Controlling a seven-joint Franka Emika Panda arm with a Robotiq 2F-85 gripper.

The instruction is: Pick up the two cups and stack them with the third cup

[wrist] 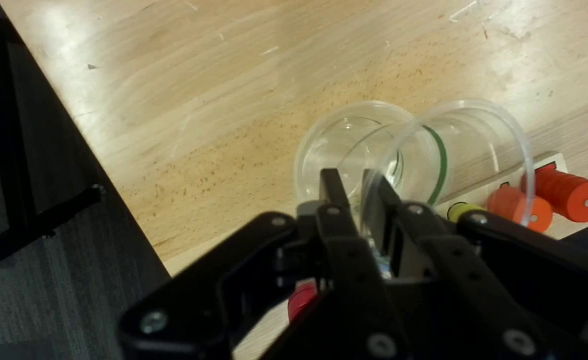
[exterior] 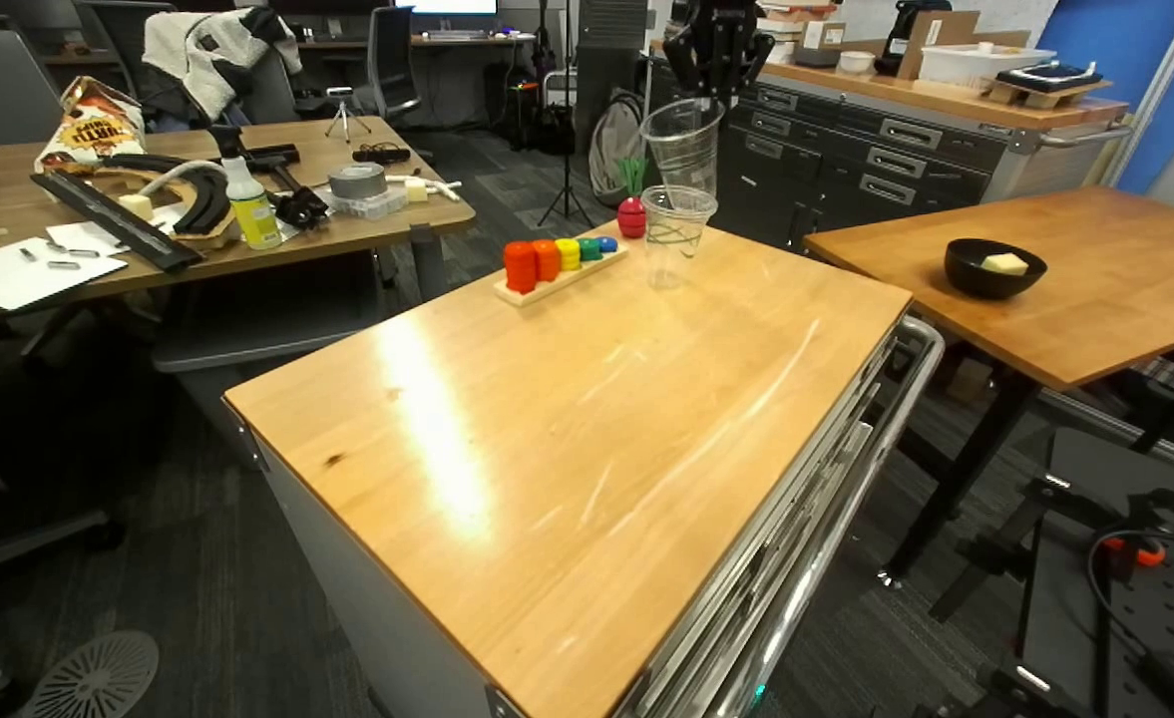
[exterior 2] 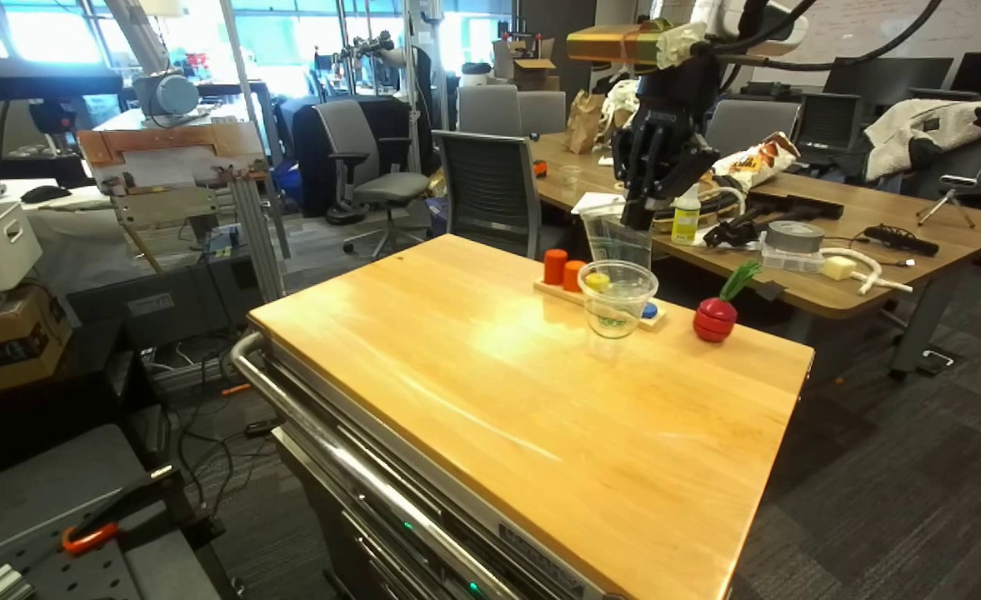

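A transparent cup (exterior: 676, 244) stands upright on the wooden table, also seen in an exterior view (exterior 2: 615, 312) and the wrist view (wrist: 313, 145). My gripper (exterior: 716, 95) is shut on the rim wall of another transparent cup (exterior: 681, 150), which hangs in the air, tilted. This held cup (exterior 2: 619, 242) is above the standing cup and apparently apart from it. In the wrist view the held cup's rim (wrist: 527, 165) overlaps the standing cup, and its wall passes between my fingertips (wrist: 352, 175). No separate third cup shows; I cannot tell whether one is nested.
A wooden strip with red, orange, yellow, green and blue pieces (exterior: 569, 256) lies beside the standing cup. A red toy vegetable with a green top (exterior 2: 715, 319) stands close to the table edge. A black bowl (exterior: 990, 269) is on another table.
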